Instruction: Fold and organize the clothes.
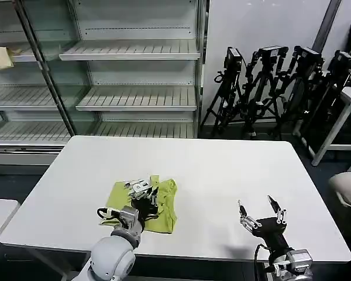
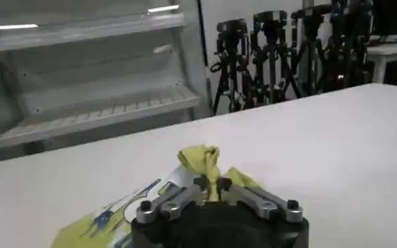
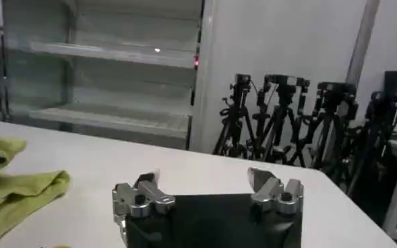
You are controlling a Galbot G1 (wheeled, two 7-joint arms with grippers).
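item: lime yellow-green shirt (image 1: 158,205), crumpled in a heap on the white table (image 1: 222,175), near its front edge, left of centre. left gripper (image 1: 141,190) down on the heap, fingers (image 2: 185,195) pinched together on a raised tuft of the fabric. right gripper (image 1: 260,212) well apart over bare tabletop, fingers spread, holding nothing.

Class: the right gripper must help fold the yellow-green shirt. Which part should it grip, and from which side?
Probably the shirt's loose edge facing the right gripper, approached from the right across the bare table. The left gripper already pinches a raised bunch mid-shirt, and the open right one waits on that side.
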